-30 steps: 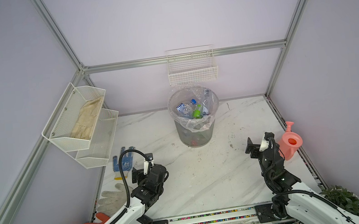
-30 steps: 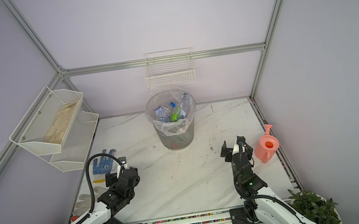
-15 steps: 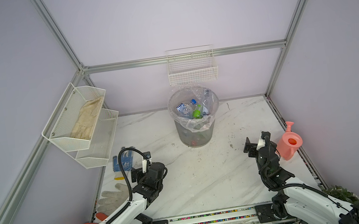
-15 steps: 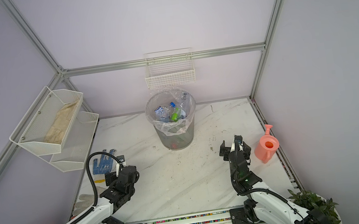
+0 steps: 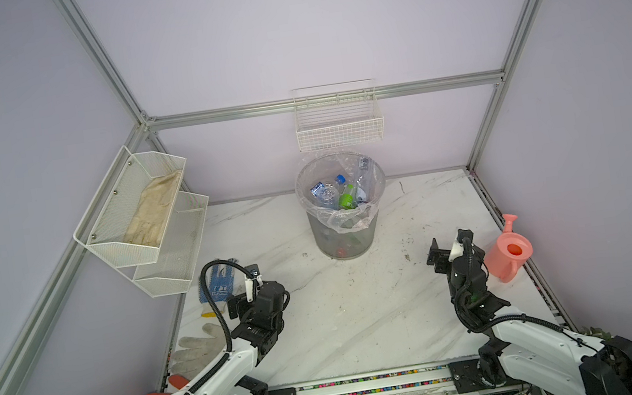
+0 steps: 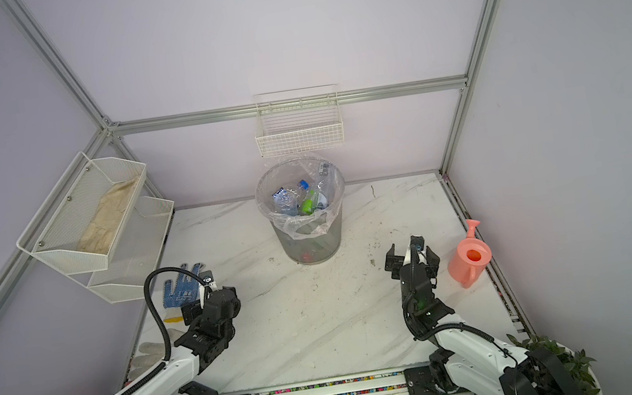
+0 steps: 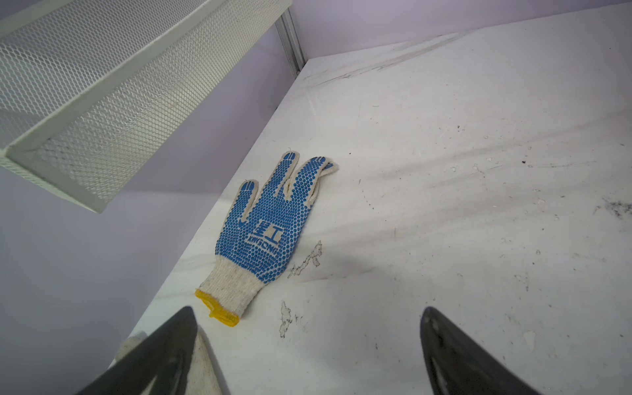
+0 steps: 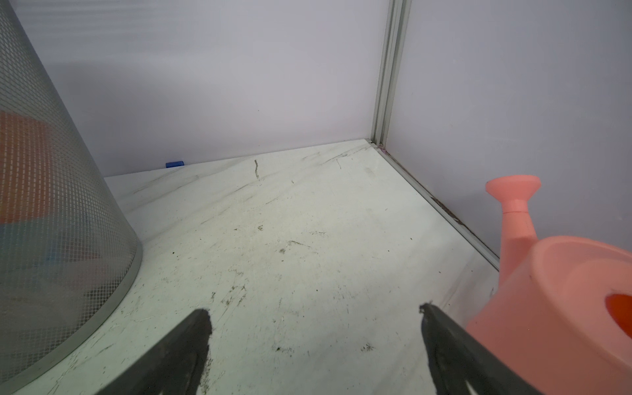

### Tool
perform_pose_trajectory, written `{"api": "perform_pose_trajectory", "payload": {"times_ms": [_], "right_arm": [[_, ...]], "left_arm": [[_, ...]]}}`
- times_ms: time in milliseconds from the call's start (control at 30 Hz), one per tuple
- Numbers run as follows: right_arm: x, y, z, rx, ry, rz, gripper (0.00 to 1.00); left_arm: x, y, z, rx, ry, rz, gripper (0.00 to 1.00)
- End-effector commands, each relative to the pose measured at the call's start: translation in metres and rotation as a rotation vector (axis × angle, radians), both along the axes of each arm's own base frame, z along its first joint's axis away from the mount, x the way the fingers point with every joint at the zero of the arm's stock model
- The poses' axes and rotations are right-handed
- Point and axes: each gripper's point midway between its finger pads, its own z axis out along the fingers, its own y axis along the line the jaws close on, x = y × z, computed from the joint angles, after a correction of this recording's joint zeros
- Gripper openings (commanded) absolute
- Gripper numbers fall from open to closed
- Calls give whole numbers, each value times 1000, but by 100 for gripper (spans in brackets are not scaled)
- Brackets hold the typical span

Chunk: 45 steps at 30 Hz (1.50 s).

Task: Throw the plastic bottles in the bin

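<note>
Left gripper (image 7: pixel 307 316) sat low over the near-left part of the marble table (image 5: pixel 365 317), jaws spread wide with only tabletop showing between them. Blue-dotted work glove (image 7: pixel 266 225) lay flat just ahead of it, yellow cuff toward the gripper, fingers toward the back-left corner. Plain white glove (image 5: pixel 197 349) lay on the table beside the left arm, near the left edge. On the left wall hung a white 2-tier mesh shelf (image 5: pixel 173 269), with a beige glove (image 5: pixel 153 213) lying in the upper tier. Bin (image 5: pixel 347 240) stood upright at the middle back of the table, close to the back wall and well apart from both grippers, with its clear liner folded over the rim. Plastic bottles (image 5: pixel 326 193) were piled inside it, clear ones with blue labels and caps plus 1 green bottle (image 5: pixel 347 201) on top. White wire basket (image 5: pixel 339 128) hung on the back wall right above the bin. In the right wrist view a small blue object (image 8: pixel 174 164) lay at the foot of the back wall near the bin; could not tell what it was. Right gripper (image 8: pixel 314 309) hovered low over the near-right tabletop, jaws wide, only tabletop between them. Pink watering can (image 5: pixel 507 259) stood upright just beside it at the right edge. Green plant (image 6: pixel 558 353) showed at the near-right corner.
</note>
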Motion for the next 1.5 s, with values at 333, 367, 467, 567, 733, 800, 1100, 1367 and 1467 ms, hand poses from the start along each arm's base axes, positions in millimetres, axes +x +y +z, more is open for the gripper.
{"api": "perform_pose_trajectory", "payload": {"times_ms": [333, 367, 467, 567, 733, 800, 1100, 1367, 1467], "right_arm": [[5, -8, 29, 17, -151, -32, 97], [5, -9, 29, 16, -157, -32, 97], [8, -11, 30, 16, -172, -44, 97], [12, -13, 30, 11, -181, -53, 97], [16, -16, 29, 1, -203, -62, 97], [18, -16, 30, -2, -215, -62, 97], [27, -16, 29, -16, -249, -50, 97], [29, -23, 28, -10, -312, -58, 97], [27, -22, 29, -14, -337, -51, 97]], "left_arm": [[14, 6, 7, -18, -83, -9, 100], [14, 7, 7, -22, -84, -8, 100], [17, 9, 7, -31, -91, -8, 100], [21, 10, 6, -38, -87, -10, 100], [28, 12, 6, -50, -100, -7, 100], [31, 13, 6, -55, -102, -5, 100], [42, 18, 13, -44, -154, -2, 100], [40, 26, 19, -38, -208, 19, 100], [39, 27, 22, -38, -236, 17, 100]]}}
